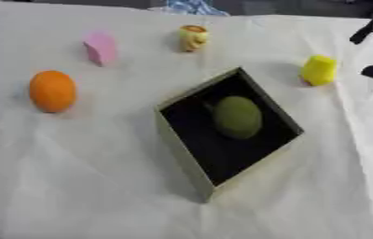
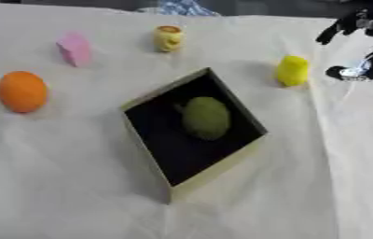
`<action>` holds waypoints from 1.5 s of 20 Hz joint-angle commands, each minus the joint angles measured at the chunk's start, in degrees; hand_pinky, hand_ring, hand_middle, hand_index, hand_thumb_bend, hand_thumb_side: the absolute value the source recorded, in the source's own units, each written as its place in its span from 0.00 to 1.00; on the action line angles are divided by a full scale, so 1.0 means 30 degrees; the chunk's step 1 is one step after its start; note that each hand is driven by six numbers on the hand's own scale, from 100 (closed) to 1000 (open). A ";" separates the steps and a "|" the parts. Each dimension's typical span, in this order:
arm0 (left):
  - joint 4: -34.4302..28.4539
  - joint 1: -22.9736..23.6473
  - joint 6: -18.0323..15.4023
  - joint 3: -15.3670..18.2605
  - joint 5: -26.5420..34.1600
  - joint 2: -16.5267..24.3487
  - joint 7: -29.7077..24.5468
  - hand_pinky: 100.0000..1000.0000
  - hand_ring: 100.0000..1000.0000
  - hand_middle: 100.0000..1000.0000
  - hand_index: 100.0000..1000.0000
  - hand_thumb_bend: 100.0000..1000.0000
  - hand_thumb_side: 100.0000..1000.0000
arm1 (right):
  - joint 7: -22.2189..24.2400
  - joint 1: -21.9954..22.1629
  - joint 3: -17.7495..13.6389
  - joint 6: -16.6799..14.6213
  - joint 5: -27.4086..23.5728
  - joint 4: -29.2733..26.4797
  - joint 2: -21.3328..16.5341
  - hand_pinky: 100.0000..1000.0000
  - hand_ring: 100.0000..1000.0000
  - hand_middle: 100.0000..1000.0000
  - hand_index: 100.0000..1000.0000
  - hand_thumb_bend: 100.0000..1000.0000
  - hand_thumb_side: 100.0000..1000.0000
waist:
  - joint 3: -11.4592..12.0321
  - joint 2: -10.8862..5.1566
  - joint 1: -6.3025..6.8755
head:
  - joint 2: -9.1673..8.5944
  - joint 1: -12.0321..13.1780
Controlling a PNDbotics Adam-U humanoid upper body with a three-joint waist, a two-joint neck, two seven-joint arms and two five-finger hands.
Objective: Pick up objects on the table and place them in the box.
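Open box [image 1: 182,150] sitting mid-table, turned at an angle, dark inside, holding one olive-green oval thing [image 1: 238,116] toward its far side. Still lying out on the white cloth [image 1: 84,186]: orange ball [image 1: 52,91] far left, pink block [image 1: 101,47] beyond it, small yellow-orange jar-like item [image 1: 193,37] at the far edge, possibly a toy, and yellow piece [image 1: 319,70] right of the box. Right hand [image 2: 361,46] showing at the far right, mostly cut off; its fingers are spread, nothing seen in it.
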 commanded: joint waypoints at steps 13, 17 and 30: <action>-0.0127 -0.0355 -0.0094 -0.0063 0.0250 0.0422 -0.0195 0.72 0.62 0.61 0.70 0.22 0.64 | -0.2104 -0.1667 0.0159 0.1163 0.3545 0.2966 0.2104 0.88 0.91 0.75 0.87 0.34 0.27 | 0.0444 -0.0149 0.0261 | -0.0343 -0.0171; -0.0080 -0.0338 -0.0102 -0.0051 0.0309 0.0386 -0.0202 0.72 0.62 0.61 0.70 0.22 0.65 | -0.2169 -0.1969 -0.0169 0.0773 0.4576 0.4359 0.2720 0.88 0.91 0.75 0.87 0.35 0.26 | 0.0579 -0.0093 0.0326 | -0.0384 -0.0191; -0.0052 -0.0351 -0.0142 -0.0052 0.0425 0.0326 -0.0221 0.72 0.62 0.60 0.70 0.21 0.65 | -0.3196 -0.2632 -0.1341 -0.0408 0.7494 0.6844 0.3601 0.87 0.90 0.73 0.85 0.38 0.21 | 0.0632 0.0037 0.0388 | -0.0492 -0.0209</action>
